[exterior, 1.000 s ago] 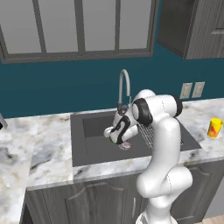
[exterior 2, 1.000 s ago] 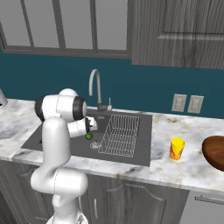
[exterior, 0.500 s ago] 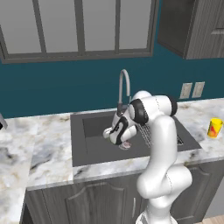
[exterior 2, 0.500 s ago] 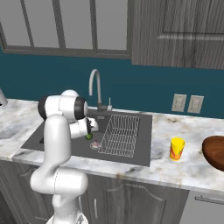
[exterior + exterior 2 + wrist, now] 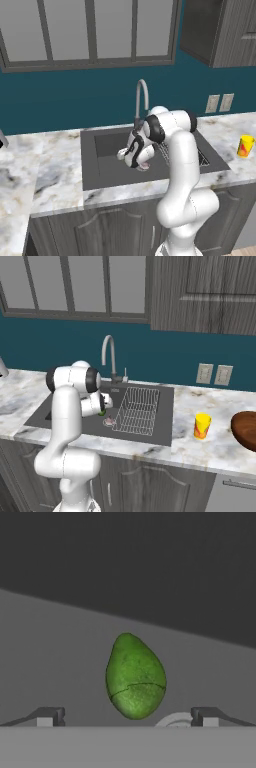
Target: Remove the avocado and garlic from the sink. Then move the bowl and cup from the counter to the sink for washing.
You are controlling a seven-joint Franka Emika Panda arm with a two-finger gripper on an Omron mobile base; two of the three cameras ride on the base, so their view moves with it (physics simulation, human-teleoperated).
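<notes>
I'm down inside the sink (image 5: 102, 170), the big dark basin set in the marble table (image 5: 45, 175), with the wire rack (image 5: 136, 413) off to one side. My end effector (image 5: 127, 717) is spread wide, nothing in it, and the avocado (image 5: 135, 676) lies dead ahead on the basin floor between my two tips, its narrow end pointing away.

Here's the worry: that fruit is rounded, so if I come down off-centre, one finger may nudge it first and send it rolling toward the drain. Close across the tapered end and it could squirt out of the squeeze. From the right base view the garlic (image 5: 109, 421) sits just beside the avocado, so a wide approach risks knocking it too.

The bowl (image 5: 246, 428) and the cup (image 5: 201, 426) wait well apart on the table.
</notes>
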